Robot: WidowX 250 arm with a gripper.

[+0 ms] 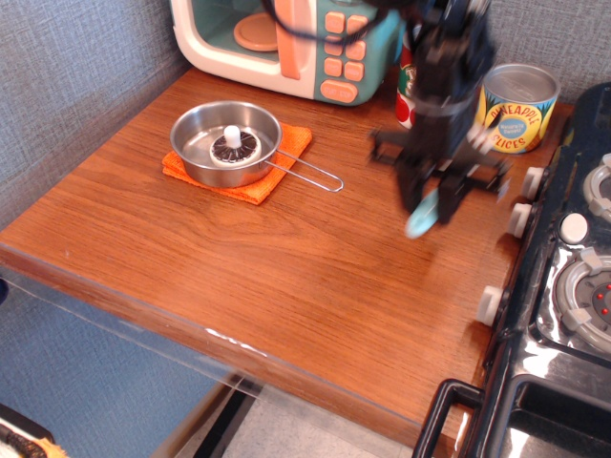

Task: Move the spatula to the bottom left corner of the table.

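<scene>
At the far left the brown wood-grain desk (pixel 191 248) runs along a grey textured wall, its rounded front edge nearest the camera. On its back-left part lies an orange cloth (pixel 277 176) with a steel pan (pixel 205 153) sitting on it; a small white-and-black piece (pixel 233 144) stands in the pan's middle, and the pan's wire handle (pixel 310 174) reaches out to the right over the bare wood. Behind the pan, against the wall, stands a toy microwave (pixel 286 43) in cream, teal and orange.

Right of centre the black arm comes down from the top edge, blurred with motion, and its hand (pixel 431 200) hangs over the desk's right side. The fingers are drawn close together and clamped on the spatula (pixel 421 218) — only the light blue handle end shows clearly, poking down below the fingers, and it appears lifted off the wood rather than lying on it. The spatula's white head cannot be made out in the blur.

Behind the arm a red can (pixel 408 93) is partly hidden, and just to its right stands a yellow pineapple-slices can (pixel 516 110). Along the right edge sits the black toy stove (pixel 563 305) — white knobs on its side face the desk.
</scene>
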